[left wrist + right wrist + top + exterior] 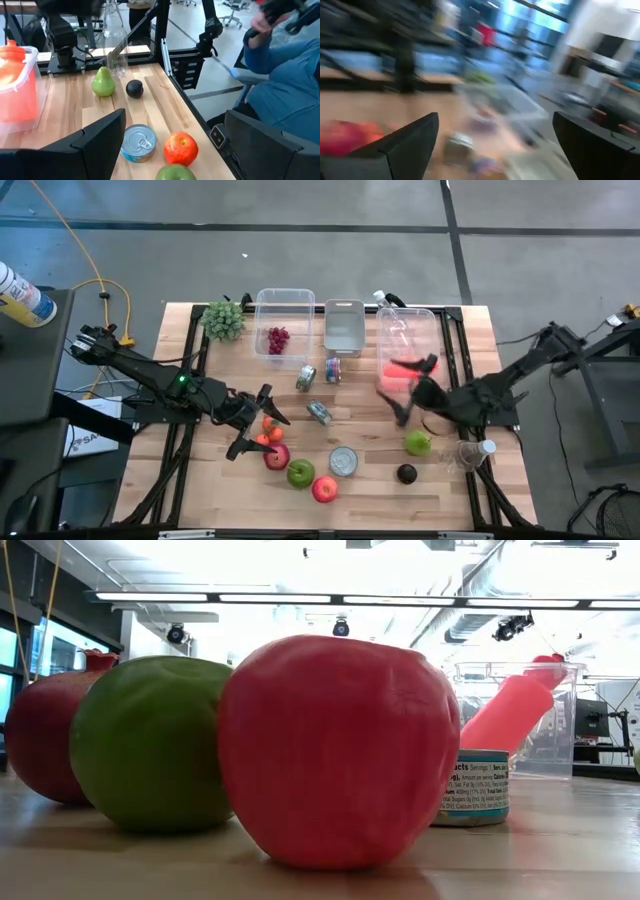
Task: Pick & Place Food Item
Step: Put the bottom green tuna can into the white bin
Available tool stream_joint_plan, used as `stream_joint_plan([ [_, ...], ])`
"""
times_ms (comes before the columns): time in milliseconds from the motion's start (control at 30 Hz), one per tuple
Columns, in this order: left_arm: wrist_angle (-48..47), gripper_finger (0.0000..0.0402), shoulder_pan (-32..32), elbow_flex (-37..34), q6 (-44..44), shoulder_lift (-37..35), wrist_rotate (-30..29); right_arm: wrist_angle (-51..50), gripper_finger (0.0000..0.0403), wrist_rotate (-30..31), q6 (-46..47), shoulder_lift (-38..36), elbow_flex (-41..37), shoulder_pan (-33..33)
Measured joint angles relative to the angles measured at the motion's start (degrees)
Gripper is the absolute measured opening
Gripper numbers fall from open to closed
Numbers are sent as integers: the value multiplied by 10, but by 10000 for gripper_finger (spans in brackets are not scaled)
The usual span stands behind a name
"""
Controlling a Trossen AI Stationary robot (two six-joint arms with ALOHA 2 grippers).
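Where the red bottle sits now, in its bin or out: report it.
In. The red bottle lies tilted inside the clear bin at the table's right rear; the low view shows it leaning behind the bin's wall.

Overhead looks straight down, low view level — both share red apple (324, 489)

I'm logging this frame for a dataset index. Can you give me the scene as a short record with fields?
setting: wooden table
left hand: open, above the orange fruit near the pomegranate
right hand: open, near the bin holding the red bottle
front row: green apple, red apple, tin can
right side: green pear, dark round fruit
bins: grapes in the left clear bin
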Motion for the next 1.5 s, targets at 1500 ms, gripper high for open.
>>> stream_joint_plan([
  [1500,-50,331,0,0,-8,0,-1,-55,380,-418,-3,20,16,83],
])
